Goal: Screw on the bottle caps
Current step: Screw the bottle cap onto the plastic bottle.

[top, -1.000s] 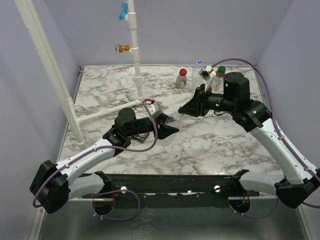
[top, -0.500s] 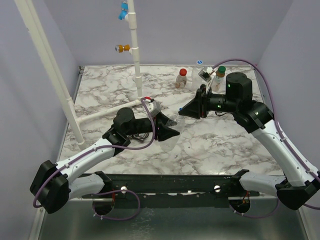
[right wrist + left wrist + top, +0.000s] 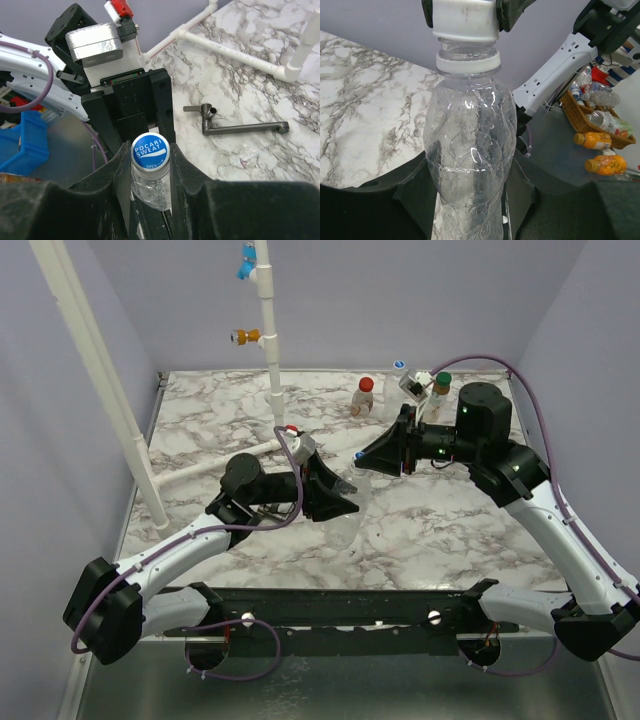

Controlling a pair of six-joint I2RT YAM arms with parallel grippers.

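Near the middle of the marble-patterned counter, the left end effector is clamped round the middle of a small clear ribbed plastic bottle and holds it up, neck toward the other arm. The bottle's base is cut off at the bottom of the left wrist view. From above, its body is so transparent that it barely shows against the marble.

The right end effector is pinched on a white round cap with a blue printed top, which sits on the bottle's mouth. A short band of bare neck shows between the cap's rim and the white collar ring below it. Whether the threads have caught, I can't tell. From the right wrist, only the cap and a sliver of the bottle's shoulder show between the fingers.

At the far edge stand three more bottles. A red-capped bottle is in plain sight. A green-capped bottle stands mostly in view just beyond the right arm. A blue-and-white-capped bottle is mostly in view beside the wrist. Their labels are too small to read. A dark metal crank-like tool lies near the white plastic pipe.
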